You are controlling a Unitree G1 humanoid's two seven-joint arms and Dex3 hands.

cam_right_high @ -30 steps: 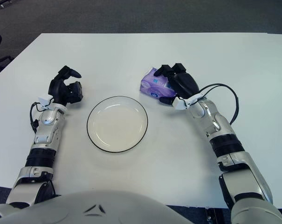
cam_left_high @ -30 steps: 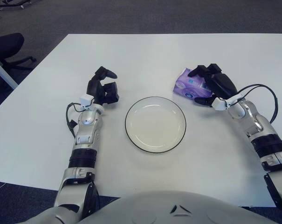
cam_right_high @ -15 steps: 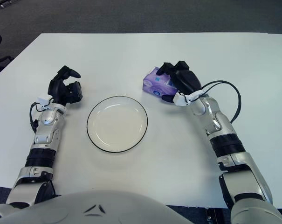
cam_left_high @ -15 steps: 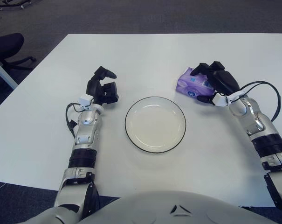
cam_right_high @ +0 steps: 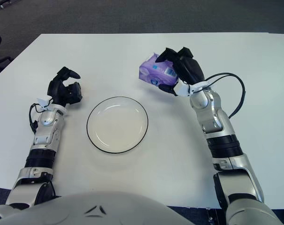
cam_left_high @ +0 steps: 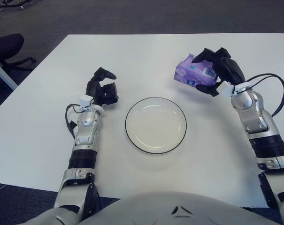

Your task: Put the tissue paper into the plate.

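Tissue pack (cam_left_high: pixel 192 73) (purple) in right hand (cam_left_high: pixel 222 71); plate (cam_left_high: pixel 156 125) below-left

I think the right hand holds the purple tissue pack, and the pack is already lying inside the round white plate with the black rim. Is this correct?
Not quite. The right hand does hold the purple tissue pack, but the pack is not inside the round white plate with the black rim; it is held up beyond the plate's right side, as the left eye view shows.
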